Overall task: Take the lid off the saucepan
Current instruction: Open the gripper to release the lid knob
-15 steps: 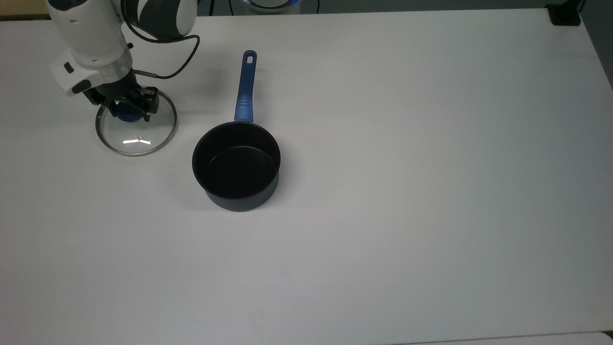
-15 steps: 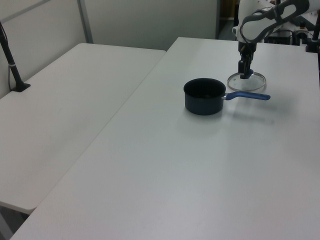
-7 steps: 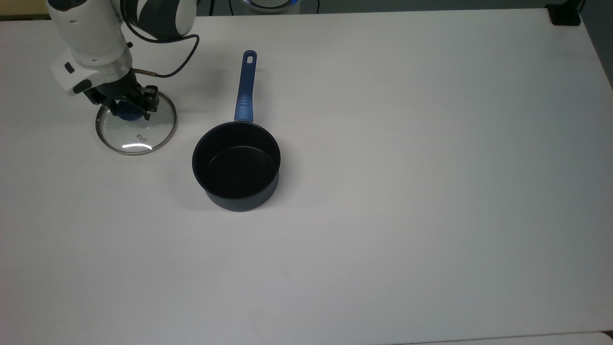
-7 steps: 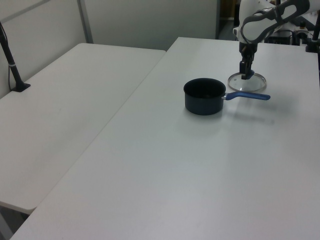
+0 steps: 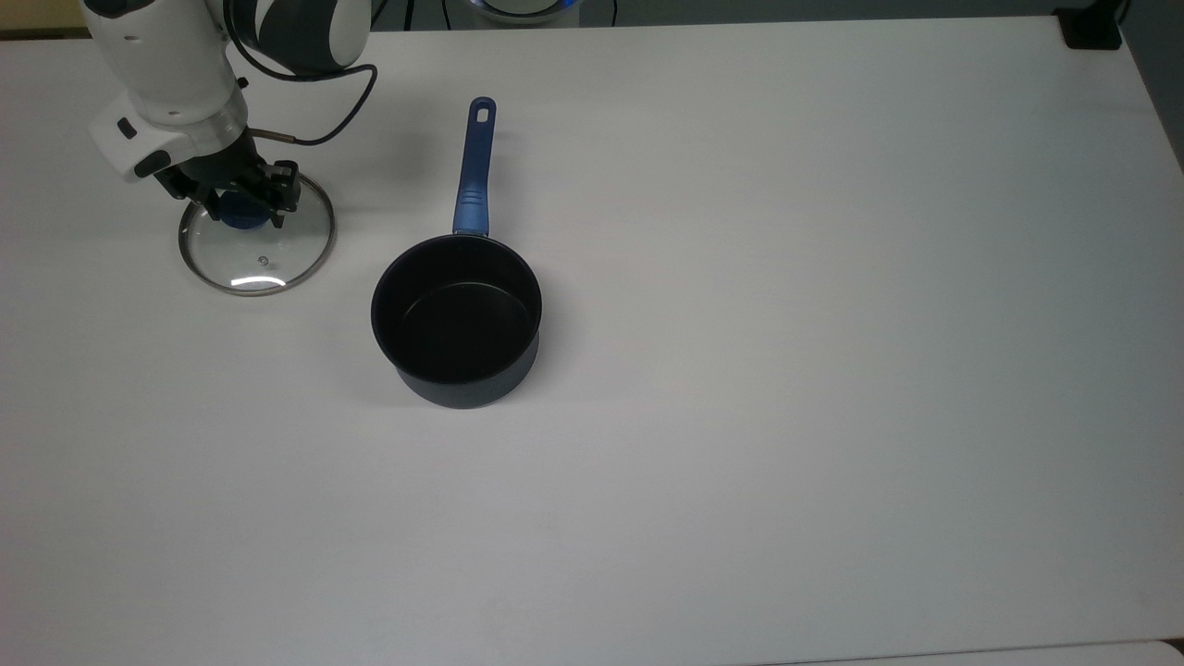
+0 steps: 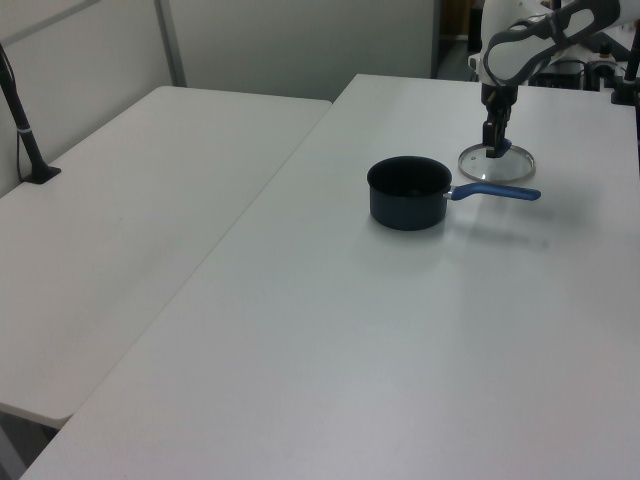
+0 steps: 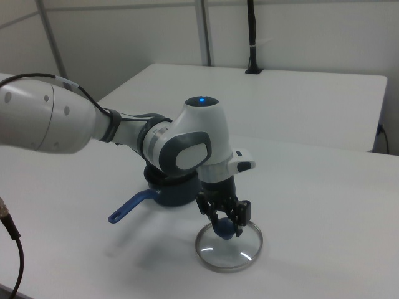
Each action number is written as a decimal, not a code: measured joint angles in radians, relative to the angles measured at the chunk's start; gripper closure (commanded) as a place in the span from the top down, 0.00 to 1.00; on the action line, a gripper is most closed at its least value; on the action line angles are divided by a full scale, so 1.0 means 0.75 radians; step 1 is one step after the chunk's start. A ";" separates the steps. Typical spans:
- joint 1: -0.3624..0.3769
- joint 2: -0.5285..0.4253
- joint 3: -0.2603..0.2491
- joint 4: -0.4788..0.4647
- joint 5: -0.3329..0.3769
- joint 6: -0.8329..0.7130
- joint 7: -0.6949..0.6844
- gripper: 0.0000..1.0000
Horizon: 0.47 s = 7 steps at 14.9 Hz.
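The clear glass lid (image 5: 254,257) with its blue knob (image 5: 242,215) lies low over the white table at the top view's left, apart from the saucepan. My gripper (image 5: 242,211) is shut on that knob from above. The dark saucepan (image 5: 456,319) stands uncovered and empty, its blue handle (image 5: 474,166) pointing to the top view's top. In the left view the lid (image 6: 497,166) is behind the saucepan (image 6: 408,190), under the gripper (image 6: 494,150). In the right view the gripper (image 7: 225,229) holds the lid (image 7: 228,250) in front of the saucepan (image 7: 177,194).
A black cable (image 5: 324,129) loops from the arm's wrist above the table. A black block (image 5: 1090,28) sits at the table's corner, top view's upper right. A second white table (image 6: 150,200) with a black post (image 6: 25,130) adjoins on the left view's left.
The gripper, with the lid in it, has shifted slightly toward the top view's left and top, further from the saucepan. The saucepan has not moved.
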 measured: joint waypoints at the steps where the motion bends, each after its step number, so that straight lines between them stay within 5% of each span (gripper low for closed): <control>1: 0.000 0.000 0.000 0.000 0.000 0.000 0.000 0.42; 5: -0.004 0.006 0.000 -0.005 -0.005 0.000 -0.008 0.46; 7: -0.004 0.006 0.000 -0.006 -0.008 0.000 -0.009 0.65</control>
